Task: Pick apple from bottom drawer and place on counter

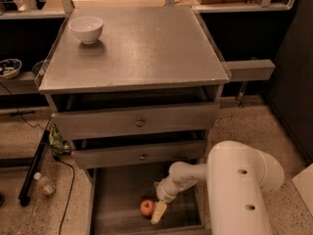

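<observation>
I see one apple just beside my gripper, which is empty, open or closed untellable, in the one bottom drawer.

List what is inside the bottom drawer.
The bottom drawer holds the apple, with the gripper beside it. The arm and middle drawer hide its rear and right part.

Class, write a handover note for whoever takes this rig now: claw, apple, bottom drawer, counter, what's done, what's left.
The claw hangs low inside the open bottom drawer, just right of the apple.
The apple lies on the drawer floor, not lifted.
On the counter: a white bowl at the far left corner.
Done: arm reached into the drawer.
Left: grasp apple, lift out, set on counter.
</observation>
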`<state>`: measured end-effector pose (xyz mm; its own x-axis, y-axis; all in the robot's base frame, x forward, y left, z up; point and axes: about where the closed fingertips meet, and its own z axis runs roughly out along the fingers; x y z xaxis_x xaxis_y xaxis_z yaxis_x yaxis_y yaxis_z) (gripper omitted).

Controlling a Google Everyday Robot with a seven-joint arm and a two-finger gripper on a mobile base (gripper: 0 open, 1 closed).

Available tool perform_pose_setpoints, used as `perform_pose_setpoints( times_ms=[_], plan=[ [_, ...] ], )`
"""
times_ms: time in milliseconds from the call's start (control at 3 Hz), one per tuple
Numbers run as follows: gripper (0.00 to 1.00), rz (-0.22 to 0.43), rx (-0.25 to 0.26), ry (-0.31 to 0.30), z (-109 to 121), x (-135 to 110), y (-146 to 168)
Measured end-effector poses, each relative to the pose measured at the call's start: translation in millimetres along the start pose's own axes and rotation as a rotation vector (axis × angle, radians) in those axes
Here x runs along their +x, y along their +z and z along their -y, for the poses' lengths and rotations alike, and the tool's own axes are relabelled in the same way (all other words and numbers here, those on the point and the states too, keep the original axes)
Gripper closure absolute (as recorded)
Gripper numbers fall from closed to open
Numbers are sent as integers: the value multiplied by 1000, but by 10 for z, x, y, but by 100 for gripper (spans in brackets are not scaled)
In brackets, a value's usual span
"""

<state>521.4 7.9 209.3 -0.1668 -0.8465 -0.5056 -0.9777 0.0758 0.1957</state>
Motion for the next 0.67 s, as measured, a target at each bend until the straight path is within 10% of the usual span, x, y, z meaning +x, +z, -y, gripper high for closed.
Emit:
perform_pose_setpoints(
  times_ms=[667],
  plan=[
    [0,19,-16,20,-15,-12,173]
  ],
)
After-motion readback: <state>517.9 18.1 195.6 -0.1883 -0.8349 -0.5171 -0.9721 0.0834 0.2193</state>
